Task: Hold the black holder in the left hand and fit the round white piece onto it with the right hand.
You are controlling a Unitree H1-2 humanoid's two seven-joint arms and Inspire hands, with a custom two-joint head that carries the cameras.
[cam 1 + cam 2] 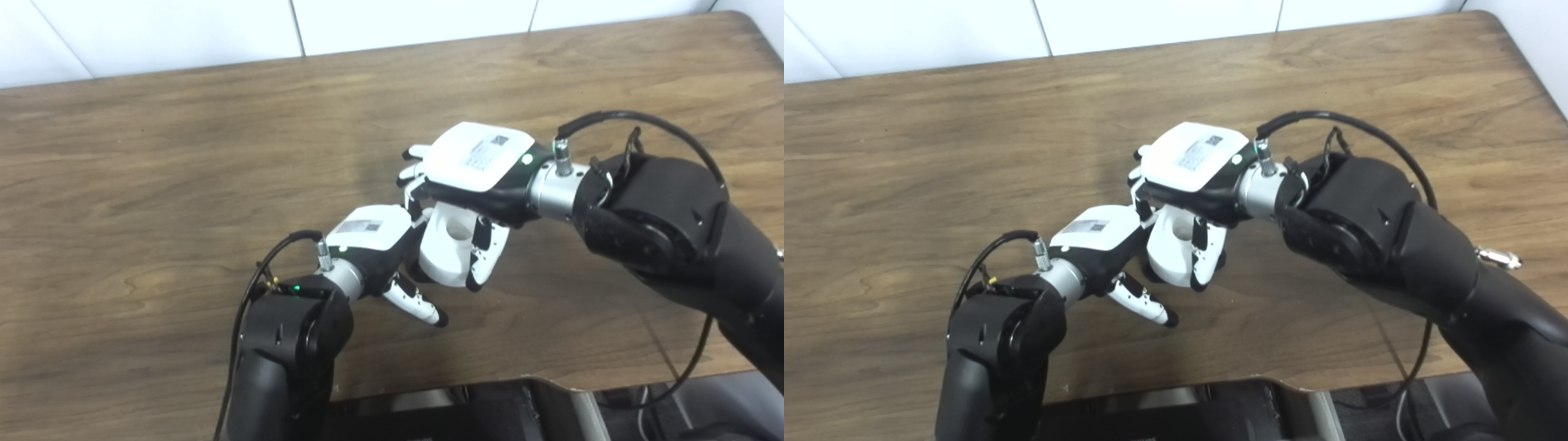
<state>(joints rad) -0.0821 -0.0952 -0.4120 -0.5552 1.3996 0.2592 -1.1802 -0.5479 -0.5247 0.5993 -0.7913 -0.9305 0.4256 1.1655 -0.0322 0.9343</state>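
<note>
Brown wood-grain bench, matte, streaked lengthwise, rounded far-right corner; near edge cut inward at the middle over dark gear below. White tiled wall with grey grout lines behind. Both hands meet mid-bench. Right hand, palm down, fingers curled around round white piece, thumb across its front; piece shows a round hole on top. Left hand presses against the piece from the left, thumb sticking out toward the near edge. Black holder mostly hidden between the hands; cannot tell the left hand's grip. Black cables loop from both wrists.
</note>
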